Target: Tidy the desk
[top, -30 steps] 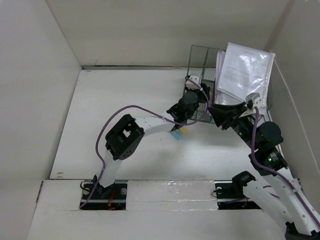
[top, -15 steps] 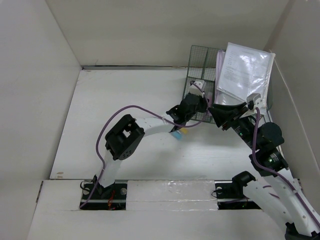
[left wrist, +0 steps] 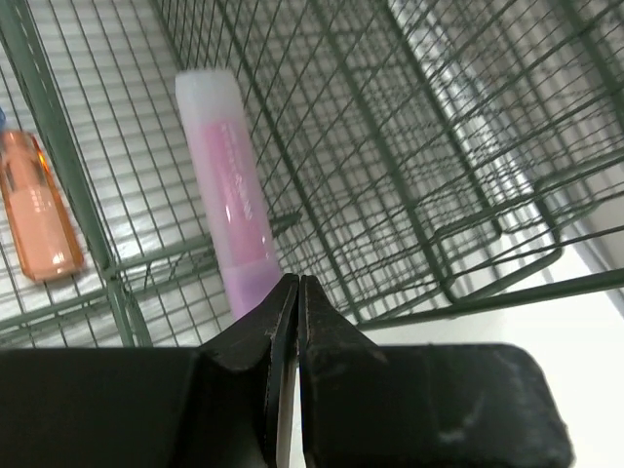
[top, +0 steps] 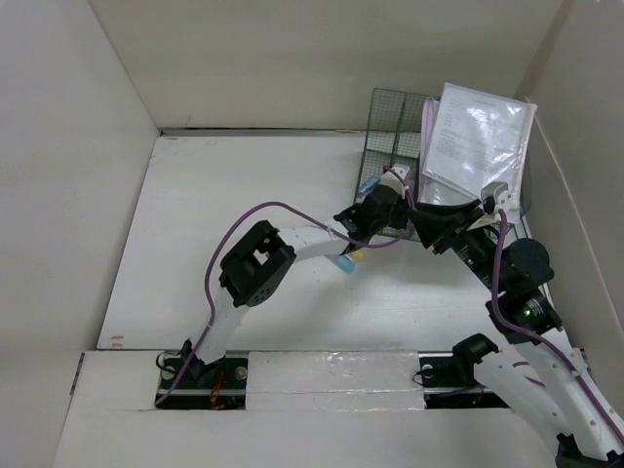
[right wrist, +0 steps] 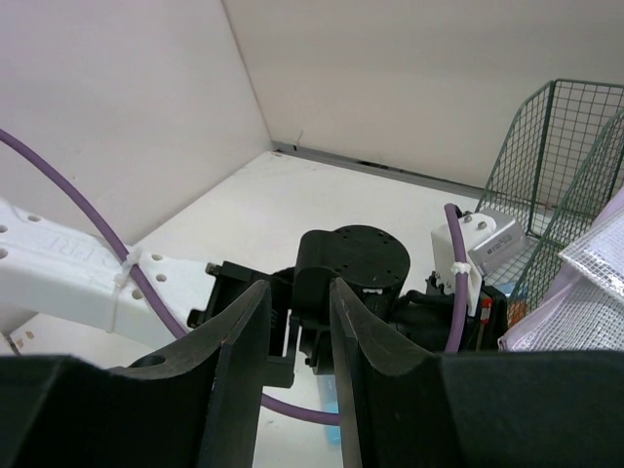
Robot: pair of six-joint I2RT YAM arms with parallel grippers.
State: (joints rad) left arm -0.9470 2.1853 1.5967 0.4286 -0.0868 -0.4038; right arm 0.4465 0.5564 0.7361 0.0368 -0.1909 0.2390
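Across most of the overhead view spreads the desk [top: 224, 195], a matte-white tabletop walled by upright white panels [top: 88, 146], with both arm bases at its lower edge. On its bare surface, just right of centre and partly under the left arm, lies a small blue-and-yellow thing [top: 348, 259] that is too small to identify.

At the desk's upper right stands a dark green wire-mesh rack [top: 390, 117], and a sheaf of papers in a clear sleeve [top: 478, 136] leans in it.

The left gripper [left wrist: 298, 283] reaches to the rack's near edge. Its jaws are pressed together with no gap showing. Just beyond the tips, in the wrist view, a pink tube [left wrist: 229, 195] lies on the mesh floor. An orange tube [left wrist: 39, 219] lies in the compartment to its left, beyond a wire divider.

The right gripper [right wrist: 298, 285] hangs close beside the left wrist with its jaws spread and nothing between them.

A purple cable [top: 263, 210] arches over the left arm.
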